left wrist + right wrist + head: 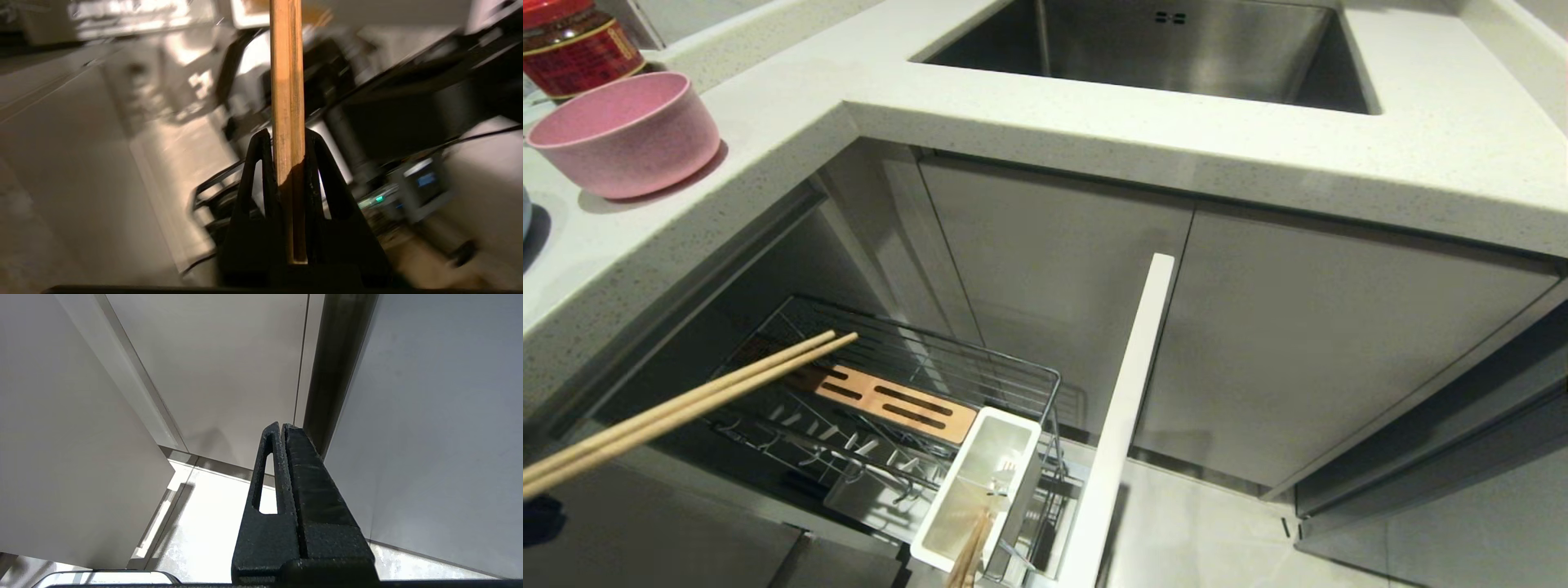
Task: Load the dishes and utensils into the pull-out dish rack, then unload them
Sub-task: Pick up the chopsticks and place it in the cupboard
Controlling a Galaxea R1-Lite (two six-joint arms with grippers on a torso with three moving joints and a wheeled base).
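**Chopsticks heading for the holder**

Head view: 2 chopsticks [686, 404] slant over the pull-out dish rack [915, 384]; best tip them upright over the utensil holder [980, 490]. The pink bowl [625, 135] sits on the counter [1094, 122].

Left wrist view: left tool [288, 141] pinches them; surroundings blur.

Right wrist view: right tool [282, 426] pressed together, parked by cabinets

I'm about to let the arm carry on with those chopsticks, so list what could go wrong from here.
1. The left end effector grips the chopsticks near one end, so the long free length could swing and clip the wire rack.
2. The white holder has a narrow opening, and something wooden already seems to stand in it; the tips could miss or jam.
3. The two sticks lie slightly splayed, so one may slip out.
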